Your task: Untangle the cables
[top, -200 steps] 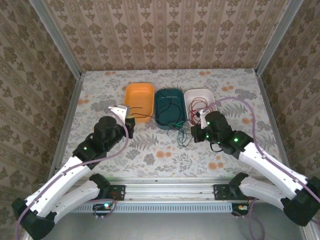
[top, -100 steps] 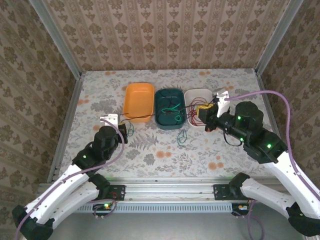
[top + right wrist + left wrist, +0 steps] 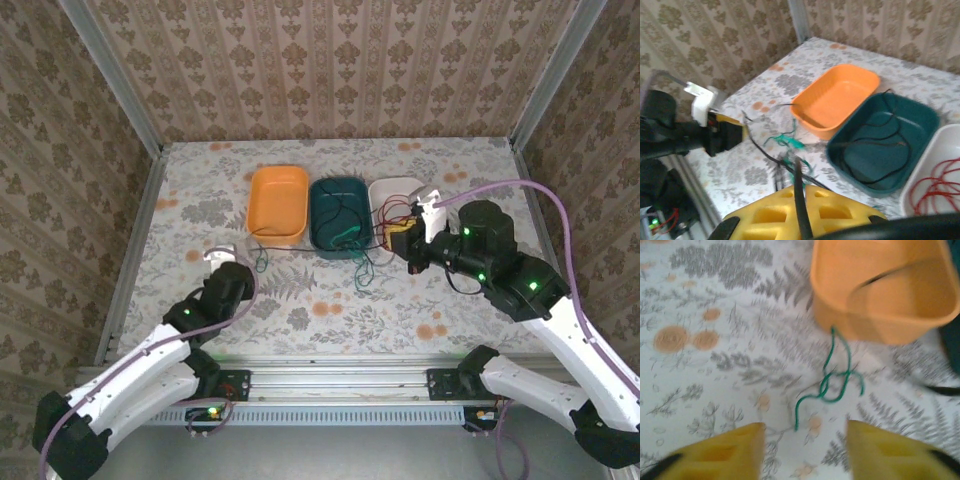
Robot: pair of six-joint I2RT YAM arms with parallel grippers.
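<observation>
My left gripper point(image 3: 806, 429) stands open above the tablecloth with nothing between its yellow fingers point(image 3: 722, 452). A thin green cable point(image 3: 832, 385) lies looped just ahead of it, running up to the orange tray point(image 3: 885, 285). The same gripper point(image 3: 240, 265) and green cable point(image 3: 262, 262) appear at the left in the top view. My right gripper point(image 3: 800, 192) is shut on a dark cable point(image 3: 799, 200), held above the table near the white tray point(image 3: 385, 190). More green and dark cables point(image 3: 365, 268) lie tangled in front of the teal tray point(image 3: 335, 185). A red cable point(image 3: 935, 185) lies in the white tray.
Three trays stand in a row at the back: orange point(image 3: 278, 200), teal and white. A dark cable point(image 3: 885, 145) lies coiled in the teal tray point(image 3: 920, 120). Patterned walls and metal rails point(image 3: 135, 250) enclose the table. Open tablecloth lies between the arms.
My left gripper has opened and drawn back toward the near edge, and the green cable now lies free ahead of it. My right gripper rose, still shut on the dark cable.
</observation>
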